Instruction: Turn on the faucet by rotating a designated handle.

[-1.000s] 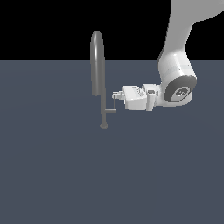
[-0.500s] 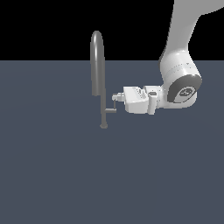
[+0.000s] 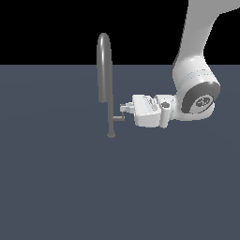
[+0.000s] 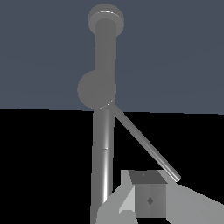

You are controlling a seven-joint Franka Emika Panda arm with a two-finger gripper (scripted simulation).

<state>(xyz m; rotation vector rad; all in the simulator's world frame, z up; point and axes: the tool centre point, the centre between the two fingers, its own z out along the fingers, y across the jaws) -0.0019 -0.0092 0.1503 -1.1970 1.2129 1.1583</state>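
Contact looks made but little turning done: the white two-fingered gripper [image 3: 123,108] sits at the small thin grey L-shaped handle [image 3: 119,118], low on the tall grey metal gooseneck faucet [image 3: 106,84]. I cannot tell whether its fingers clasp the rod. Most rotation seems left.

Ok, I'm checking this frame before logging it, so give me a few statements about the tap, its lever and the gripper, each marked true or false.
1. The faucet stands upright on the floor. True.
2. The gripper is at the handle, on the exterior view's right of the stem. True.
3. The gripper grasps the arched spout. False: it is low down, by the handle.
4. The faucet lies tipped over. False: it is upright.
5. Water runs from the spout. False: none shows.
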